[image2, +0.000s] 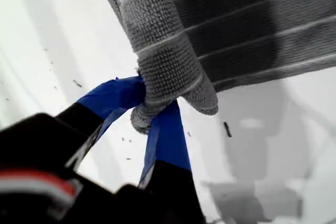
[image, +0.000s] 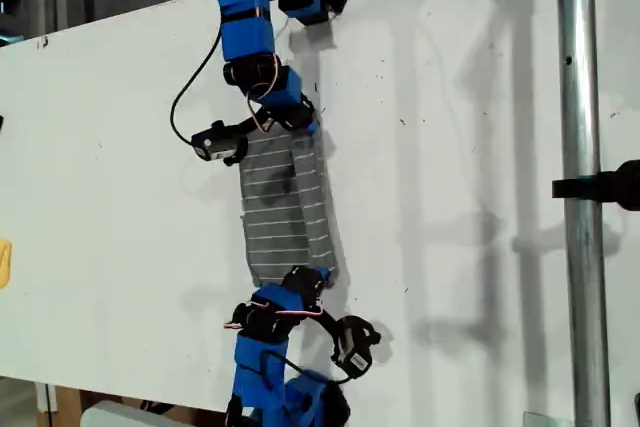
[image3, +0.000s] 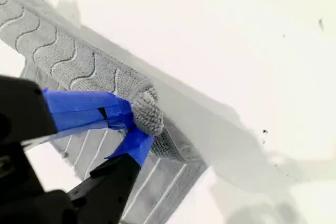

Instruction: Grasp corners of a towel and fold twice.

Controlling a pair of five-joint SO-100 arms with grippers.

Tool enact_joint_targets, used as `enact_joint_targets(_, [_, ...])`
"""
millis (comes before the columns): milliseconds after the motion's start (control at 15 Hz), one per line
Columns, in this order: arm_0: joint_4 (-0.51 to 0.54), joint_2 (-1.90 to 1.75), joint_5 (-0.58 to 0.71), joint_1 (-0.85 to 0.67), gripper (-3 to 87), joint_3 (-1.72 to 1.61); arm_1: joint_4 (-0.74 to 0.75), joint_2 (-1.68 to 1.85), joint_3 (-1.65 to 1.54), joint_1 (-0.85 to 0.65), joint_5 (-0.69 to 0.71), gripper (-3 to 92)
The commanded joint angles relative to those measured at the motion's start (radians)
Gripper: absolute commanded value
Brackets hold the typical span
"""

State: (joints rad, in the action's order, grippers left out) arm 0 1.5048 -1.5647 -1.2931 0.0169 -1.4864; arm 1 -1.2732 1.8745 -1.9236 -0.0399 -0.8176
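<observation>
Fingers of my first gripper (image2: 152, 111) pinch a bunched corner (image2: 173, 85) of the towel (image2: 252, 30), which hangs beyond them, ready to carry over. My second gripper (image3: 134, 124) likewise clamps another corner (image3: 147, 109). Outside, the towel (image: 285, 209) spans both grippers, raised for folding.

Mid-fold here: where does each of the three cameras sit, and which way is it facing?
Exterior view: high off the arms, looking down on the white table, the towel and both blue arms.
First wrist view: on my first gripper, looking along its taped jaws, shut on a towel corner.
Second wrist view: on my second gripper, jaws likewise shut on a corner.
All three share the towel.
</observation>
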Motion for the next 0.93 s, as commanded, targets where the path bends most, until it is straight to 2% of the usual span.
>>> enact_joint_targets(0, [-0.002, -0.078, 0.155, -0.23, -2.8, -0.037, 0.066, -0.058, 0.075, -0.221, 0.178, -0.3])
enact_joint_targets(200, [-0.008, -0.005, 0.377, -0.512, -2.8, 0.012, 0.115, -0.276, 0.302, -0.514, 0.425, -0.3])
enact_joint_targets(333, [0.034, 0.014, 0.5, -0.632, -2.8, 0.126, 0.035, -0.385, 0.566, -0.629, 0.515, -0.3])
enact_joint_targets(400, [0.078, 0.017, 0.522, -0.661, -2.8, 0.187, -0.02, -0.397, 0.681, -0.65, 0.535, -0.3])
enact_joint_targets(533, [0.098, 0.011, 0.537, -0.667, -2.7, 0.189, -0.055, -0.365, 0.692, -0.638, 0.531, -0.3])
enact_joint_targets(867, [-0.032, 0.164, 0.442, -0.548, -2.3, 0.034, 0.058, -0.383, 0.333, -0.499, 0.403, -0.3])
